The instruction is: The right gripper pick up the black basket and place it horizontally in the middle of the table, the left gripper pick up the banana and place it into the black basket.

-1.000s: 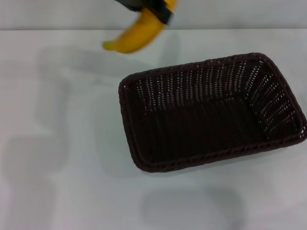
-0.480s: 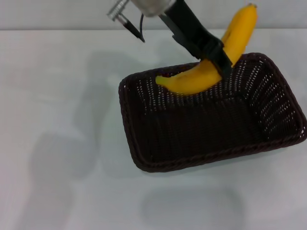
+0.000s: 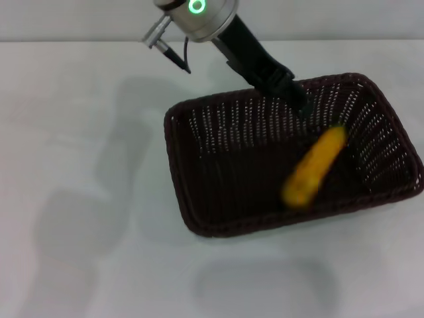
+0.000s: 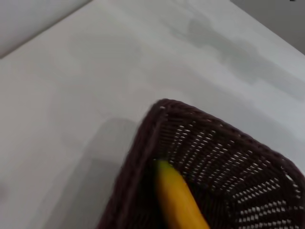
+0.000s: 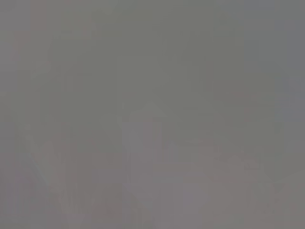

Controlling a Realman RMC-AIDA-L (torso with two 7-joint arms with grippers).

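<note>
The black basket point(image 3: 176, 173) stands on the white table point(image 3: 79, 165), right of the middle, long side across. The yellow banana point(image 3: 313, 166) is inside it at the right, blurred, clear of any gripper. My left gripper point(image 3: 293, 91), black fingers on a silver arm with a green ring light, hangs over the basket's far rim, open and empty. The left wrist view shows a corner of the basket point(image 4: 143, 138) with the banana point(image 4: 178, 200) inside. My right gripper is out of view; the right wrist view shows only plain grey.
Bare white table lies to the left of the basket and in front of it. A grey wall edge runs along the table's far side point(image 3: 66, 20).
The left gripper carried the banana from beyond the basket to over its far rim, then let go. The banana has dropped into the basket's right half.
</note>
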